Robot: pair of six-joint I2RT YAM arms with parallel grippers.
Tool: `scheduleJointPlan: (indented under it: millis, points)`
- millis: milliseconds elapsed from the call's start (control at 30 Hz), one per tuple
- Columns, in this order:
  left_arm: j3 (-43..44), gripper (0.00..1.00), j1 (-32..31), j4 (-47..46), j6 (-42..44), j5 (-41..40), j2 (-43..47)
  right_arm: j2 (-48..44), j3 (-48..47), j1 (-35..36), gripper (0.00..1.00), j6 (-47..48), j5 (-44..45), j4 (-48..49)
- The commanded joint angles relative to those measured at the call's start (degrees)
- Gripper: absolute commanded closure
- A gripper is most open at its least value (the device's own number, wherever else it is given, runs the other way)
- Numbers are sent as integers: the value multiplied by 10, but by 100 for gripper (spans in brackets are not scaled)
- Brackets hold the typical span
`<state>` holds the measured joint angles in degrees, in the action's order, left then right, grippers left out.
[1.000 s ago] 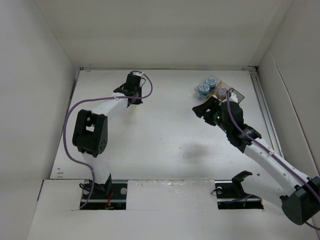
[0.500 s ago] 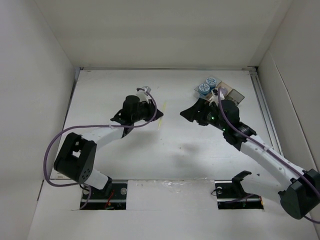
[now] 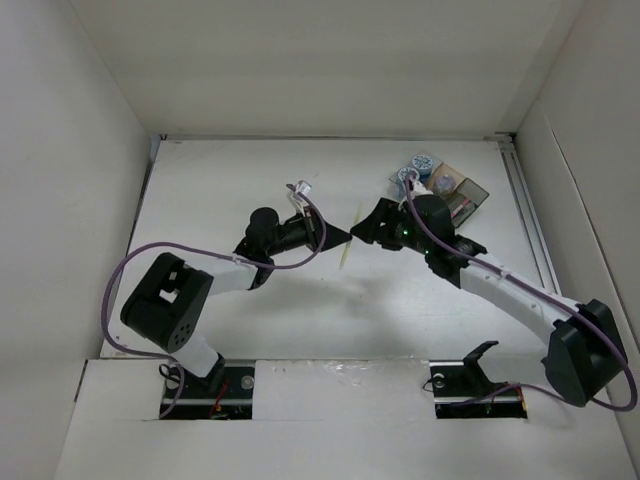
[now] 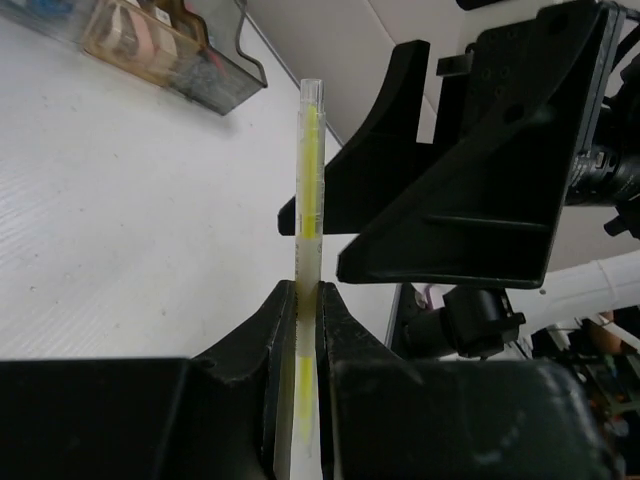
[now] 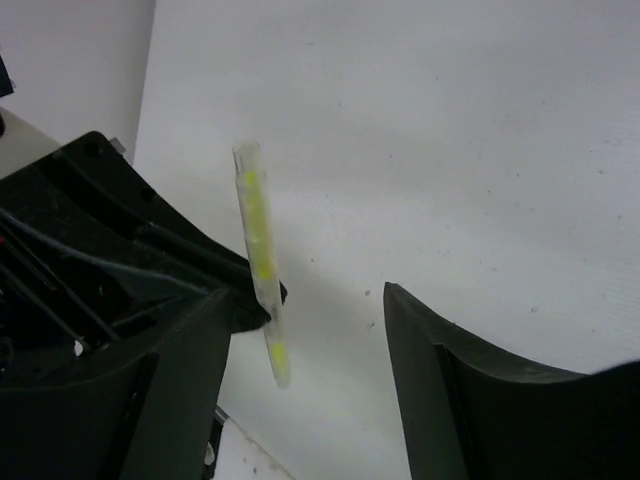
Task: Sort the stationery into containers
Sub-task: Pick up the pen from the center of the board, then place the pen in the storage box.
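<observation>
My left gripper (image 3: 335, 237) is shut on a slim clear pen with a yellow core (image 3: 346, 257), held above the table's middle. In the left wrist view the pen (image 4: 309, 170) sticks up from between the closed fingers (image 4: 285, 320). My right gripper (image 3: 368, 228) is open, facing the left one, its jaws either side of the pen without touching it. In the right wrist view the pen (image 5: 258, 255) hangs between the spread fingers (image 5: 470, 390). The clear organizer tray (image 3: 462, 192) sits back right with two blue-and-white rolls (image 3: 408, 174) in it. The other pens are not visible.
White walls enclose the table on the left, back and right. The right arm's forearm (image 3: 500, 285) runs diagonally across the right half. The tray also shows in the left wrist view (image 4: 170, 50), at the top left.
My left gripper has swung from the back left to the middle, carrying the pen. My right gripper has moved left, away from the tray, to meet it.
</observation>
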<state>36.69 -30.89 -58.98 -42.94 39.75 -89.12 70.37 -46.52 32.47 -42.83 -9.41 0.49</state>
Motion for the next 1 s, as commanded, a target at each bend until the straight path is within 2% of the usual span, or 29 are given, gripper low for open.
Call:
scheduleJointPlan:
  millis: [0,267,300,400,433,467,533,567,600,700,800,900,967]
  points:
    - [-9,100,2,-121,-40,60,-21,14,-42,13,34,5,31,33]
    - [-21,100,2,-147,-46,79,-33,44,-59,23,55,5,49,45]
    - [-21,100,2,-147,-46,79,-33,44,-59,23,64,5,49,45]
    - [-21,100,2,-147,-46,79,-33,51,-59,23,82,-2,63,51]
    - [-21,100,2,-147,-41,79,-33,51,-59,23,93,-2,63,51]
    - [-21,100,2,-147,-41,79,-33,51,-59,23,96,-8,80,51]
    - [-21,88,2,-147,-41,79,-33,45,-59,23,99,-9,102,51]
    - [-21,69,2,-147,-35,79,-33,40,-59,18,99,-9,102,51]
    - [-21,59,2,-147,-29,79,-33,40,-65,6,99,-9,108,46]
    - [-21,38,2,-115,-15,68,-4,40,-89,-22,100,-9,138,7]
    - [-31,32,2,-60,21,26,45,40,-108,-76,100,-3,174,-36]
    - [-48,30,2,-12,58,-19,91,47,-128,-145,100,-3,258,-85]
    - [-56,28,-6,41,76,-84,144,53,-145,-204,100,-3,324,-111]
